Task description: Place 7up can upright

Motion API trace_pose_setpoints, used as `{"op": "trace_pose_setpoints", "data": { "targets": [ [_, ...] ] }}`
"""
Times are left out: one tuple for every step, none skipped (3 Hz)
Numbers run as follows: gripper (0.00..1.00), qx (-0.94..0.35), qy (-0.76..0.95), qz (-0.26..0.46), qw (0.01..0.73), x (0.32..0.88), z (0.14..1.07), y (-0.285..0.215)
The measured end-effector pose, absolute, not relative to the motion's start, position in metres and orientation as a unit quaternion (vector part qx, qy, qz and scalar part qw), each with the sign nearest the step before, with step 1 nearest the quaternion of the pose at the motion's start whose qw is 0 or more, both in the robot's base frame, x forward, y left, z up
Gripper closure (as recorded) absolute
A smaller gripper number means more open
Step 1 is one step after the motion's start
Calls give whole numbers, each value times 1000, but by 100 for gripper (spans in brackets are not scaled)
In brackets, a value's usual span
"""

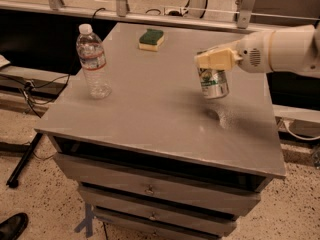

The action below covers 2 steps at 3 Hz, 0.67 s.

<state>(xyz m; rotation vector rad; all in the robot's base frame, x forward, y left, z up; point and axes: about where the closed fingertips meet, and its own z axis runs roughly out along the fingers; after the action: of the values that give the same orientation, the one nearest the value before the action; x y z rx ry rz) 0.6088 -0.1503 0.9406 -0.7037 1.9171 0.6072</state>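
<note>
Tabletop (150,109) right side: gripper (211,65), 7up can (215,85) aloft

Count taken, all places referred to the grey table (150,114).

- Tables: one.
- Drawer fronts (110,176) below the tabletop: three, stacked.
- Drawer knobs (149,189): two seen.
- 7up can (214,84): one, held clear above the table's right half.
- Gripper (212,66): one, above the table's right half, fingers clamped on the can's upper end.
- Robot arm (285,49): one, entering from the table's right.
- Water bottle (93,61): one, standing on the table's left side.
- Sponge (151,39): one, at the table's far edge.
- Shoe (12,226): one, on the floor at the table's front left.
</note>
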Motion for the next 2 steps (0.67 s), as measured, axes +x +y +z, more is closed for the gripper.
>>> {"op": "trace_pose_setpoints", "data": {
  "targets": [
    [100,-289,728,318,534,605,942,-162],
    [100,-338,658,353,573,592,944,-156]
  ]
}}
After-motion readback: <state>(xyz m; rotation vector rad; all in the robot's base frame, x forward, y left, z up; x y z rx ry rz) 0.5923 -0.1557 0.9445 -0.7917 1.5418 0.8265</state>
